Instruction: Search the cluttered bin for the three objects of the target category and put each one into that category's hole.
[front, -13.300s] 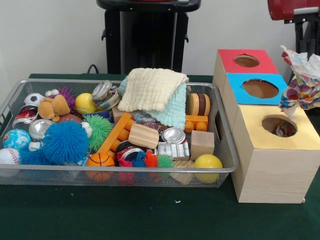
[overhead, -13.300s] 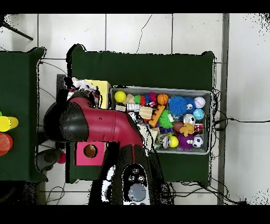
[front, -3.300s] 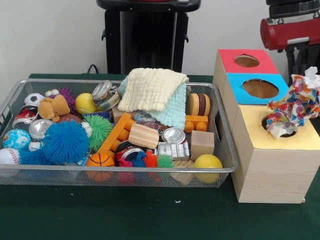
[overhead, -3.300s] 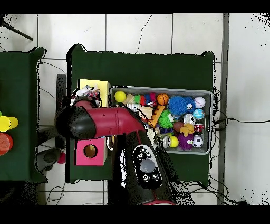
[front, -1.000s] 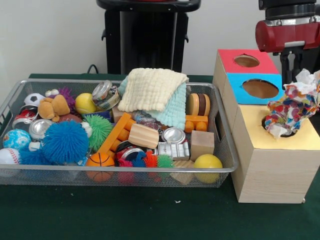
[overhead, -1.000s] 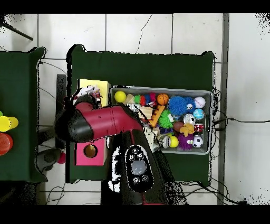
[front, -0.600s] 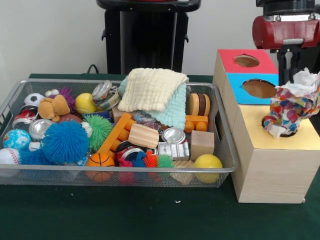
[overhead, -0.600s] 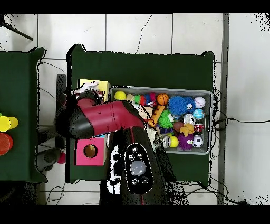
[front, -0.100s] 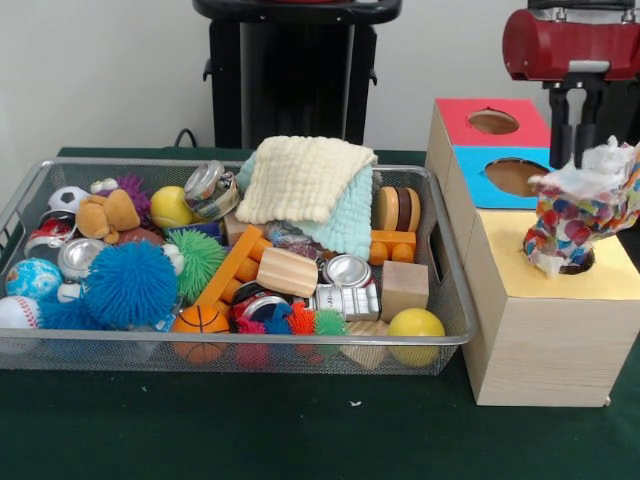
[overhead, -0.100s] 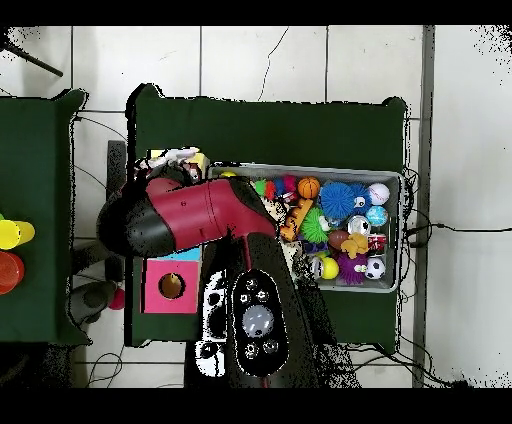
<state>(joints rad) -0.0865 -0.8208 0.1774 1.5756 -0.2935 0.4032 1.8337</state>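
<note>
Dark green surface (front, -0.100s: 300, 430) across the bottom, wire bin (front, -0.100s: 230, 345) of toys at left, wooden box (front, -0.100s: 545, 330) at right, gripper (front, -0.100s: 578, 120) opening to release the spotted cloth (front, -0.100s: 580, 215) over its yellow-topped hole, pale wall (front, -0.100s: 100, 70) behind.

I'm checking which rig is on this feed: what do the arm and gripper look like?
The arm is glossy red with black rounded joint caps. Seen from above, a black oval panel near its base carries grey round buttons. In the front view the wrist is a red cylinder with a silver band, and slim black gripper parts hang below it. No loose cables show on the arm.
</note>
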